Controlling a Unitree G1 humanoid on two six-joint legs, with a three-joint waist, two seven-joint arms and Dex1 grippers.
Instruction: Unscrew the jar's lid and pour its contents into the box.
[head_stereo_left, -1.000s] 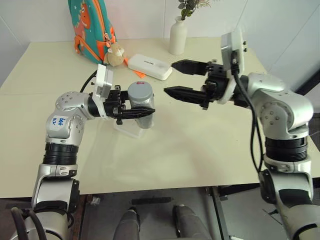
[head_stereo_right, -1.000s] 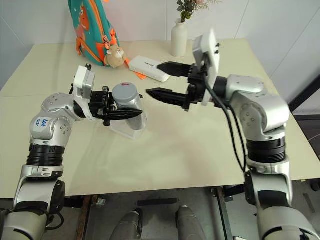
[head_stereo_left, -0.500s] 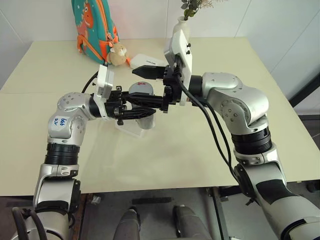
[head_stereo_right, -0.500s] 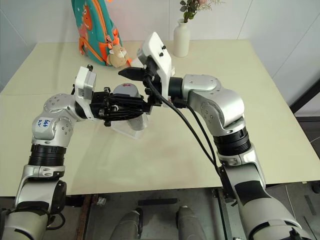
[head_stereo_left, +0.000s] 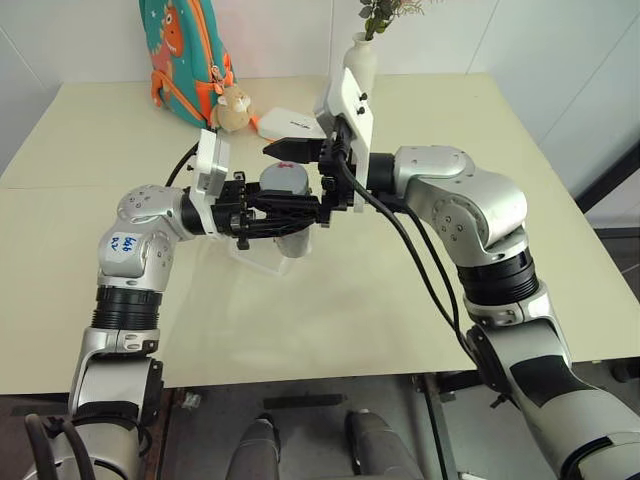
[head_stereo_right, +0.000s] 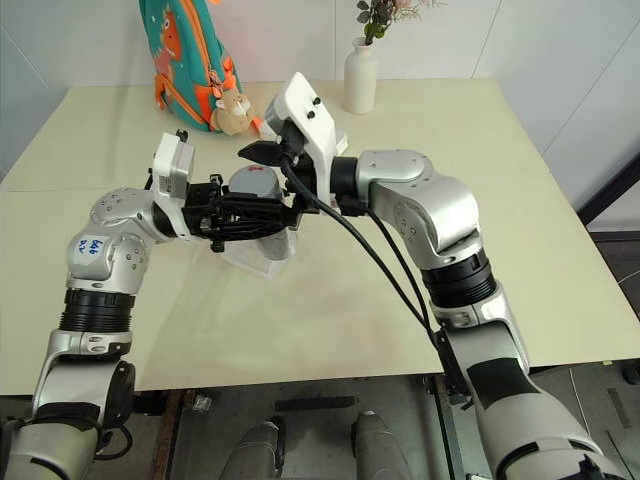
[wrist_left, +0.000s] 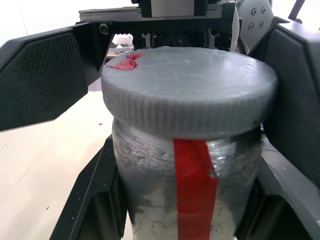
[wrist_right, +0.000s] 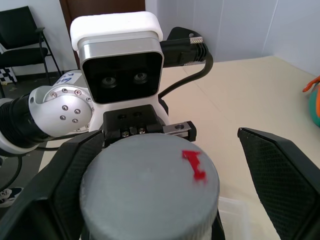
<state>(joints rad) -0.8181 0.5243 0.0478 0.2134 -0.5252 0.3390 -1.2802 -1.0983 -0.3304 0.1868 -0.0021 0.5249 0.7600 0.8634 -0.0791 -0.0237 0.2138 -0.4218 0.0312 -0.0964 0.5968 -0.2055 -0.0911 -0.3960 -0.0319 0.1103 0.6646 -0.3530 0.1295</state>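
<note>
Head views: the left gripper (head_stereo_left: 285, 222) is clamped on the jar (head_stereo_left: 290, 240), held up above the table (head_stereo_left: 400, 290) with the grey lid (head_stereo_left: 284, 180) on top. The right gripper (head_stereo_left: 295, 178) reaches in from the other side, fingers spread wide on either side of the lid, one behind it and one in front (contact not clear from here). The clear box (head_stereo_left: 255, 260) sits on the table just under the jar, mostly hidden by the left gripper. Farther back: a bright backpack (head_stereo_left: 190, 55) with a small plush toy (head_stereo_left: 232, 108) hanging from it, a white case (head_stereo_left: 285, 124) partly behind the right wrist, and a white vase (head_stereo_left: 362, 60) with sprigs cut off by the frame.

Left wrist view: the lid (wrist_left: 190, 90) fills the middle, red mark near its edge, a red strip running down the jar (wrist_left: 195, 195). The right gripper's fingers (wrist_left: 40, 85) stand on either side of the lid, one right up against its edge, the other apart from it. Contents cannot be made out through the wall.

Right wrist view: lid top (wrist_right: 150, 195) between the spread fingers (wrist_right: 280, 175), a gap on the visible side. A corner of the box (wrist_right: 232, 212) peeks out below.
</note>
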